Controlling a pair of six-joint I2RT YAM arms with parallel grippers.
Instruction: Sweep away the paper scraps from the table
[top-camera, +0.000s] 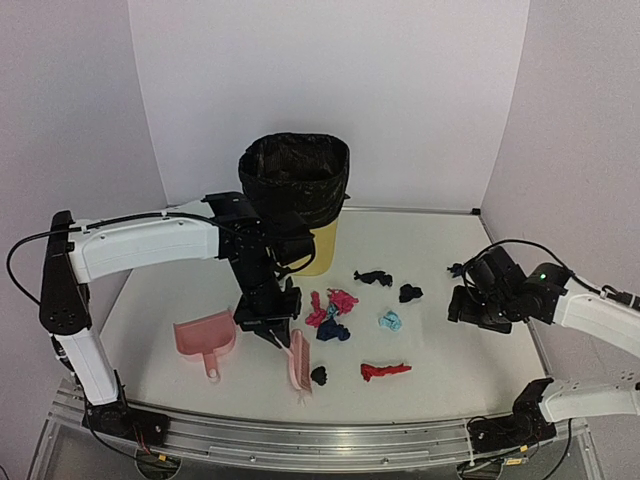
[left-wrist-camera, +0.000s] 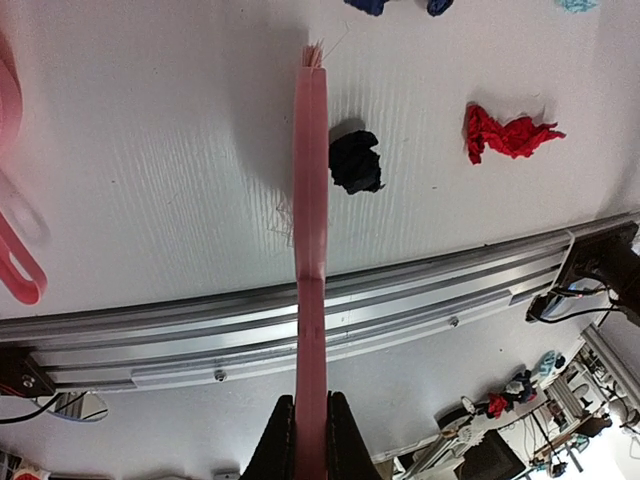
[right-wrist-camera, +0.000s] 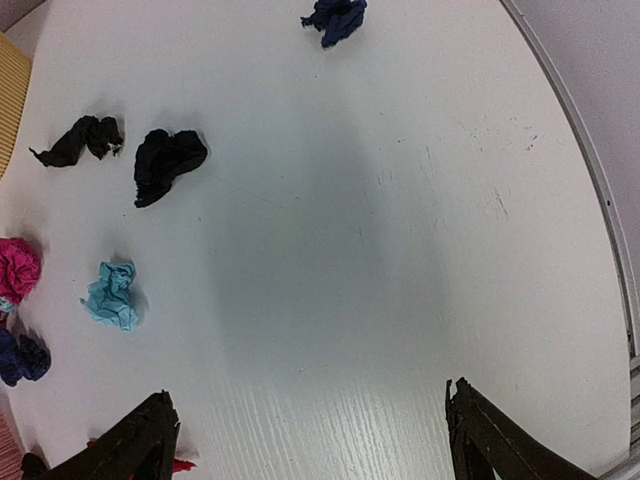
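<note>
Several paper scraps lie on the white table (top-camera: 470, 375): a magenta wad (top-camera: 337, 302), a navy wad (top-camera: 333, 331), a teal wad (top-camera: 390, 321), dark wads (top-camera: 373, 277) (top-camera: 410, 293) and a red scrap (top-camera: 385, 371). My left gripper (top-camera: 272, 325) is shut on the handle of the pink hand brush (top-camera: 298, 360). The left wrist view shows my left gripper (left-wrist-camera: 311, 400) and the brush (left-wrist-camera: 311, 200) pointing away from the front rail, a dark wad (left-wrist-camera: 355, 162) just beside its bristle end. My right gripper (top-camera: 472, 303) is open and empty above bare table (right-wrist-camera: 310, 395), right of the teal wad (right-wrist-camera: 112, 296).
The pink dustpan (top-camera: 205, 338) lies left of the brush. A yellow bin with a black liner (top-camera: 295, 185) stands behind the left arm. A navy wad (top-camera: 456, 269) lies by the right gripper. The metal rail (left-wrist-camera: 400, 310) runs along the front edge. White walls enclose the back and sides.
</note>
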